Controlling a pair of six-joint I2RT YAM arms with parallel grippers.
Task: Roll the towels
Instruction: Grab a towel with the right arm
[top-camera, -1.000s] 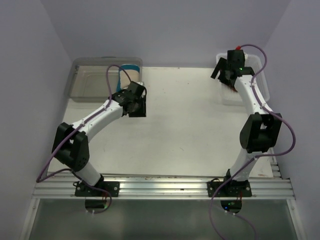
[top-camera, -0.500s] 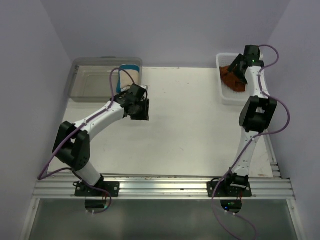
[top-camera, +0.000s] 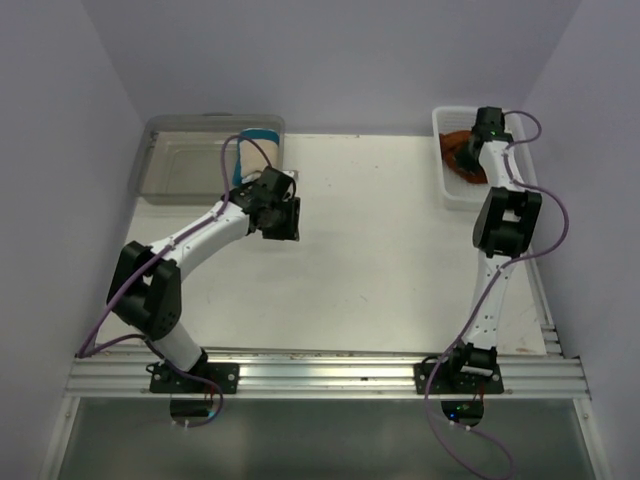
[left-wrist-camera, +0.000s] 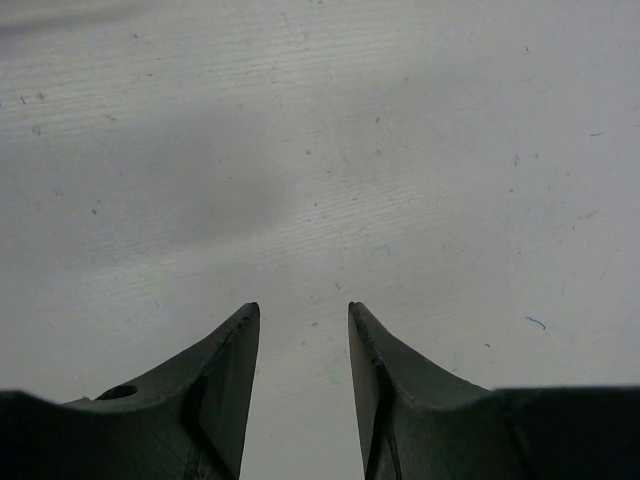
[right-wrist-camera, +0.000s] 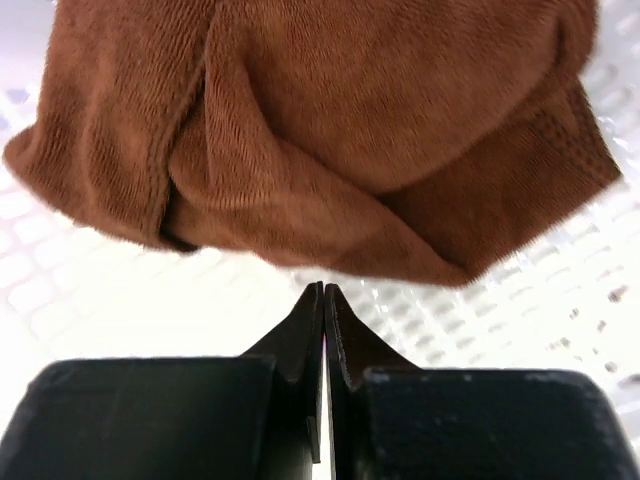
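Observation:
A rust-brown towel lies crumpled in the white mesh basket at the back right. My right gripper is shut, its tips right at the towel's near edge, and no cloth shows between the jaws. In the top view it reaches down into the basket. The cream towel with a blue edge stands rolled at the right end of the clear bin. My left gripper is open over the bare table with nothing between its fingers, just in front of that bin.
The clear plastic bin sits at the back left against the wall. The mesh basket's rim is close to the right wall. Purple cables loop over both arms. An aluminium rail runs along the near edge.
My right arm stretched back and down into the basket, and its jaws went from wide open to shut at the brown towel's edge. The left gripper shifted slightly right, then stayed still.

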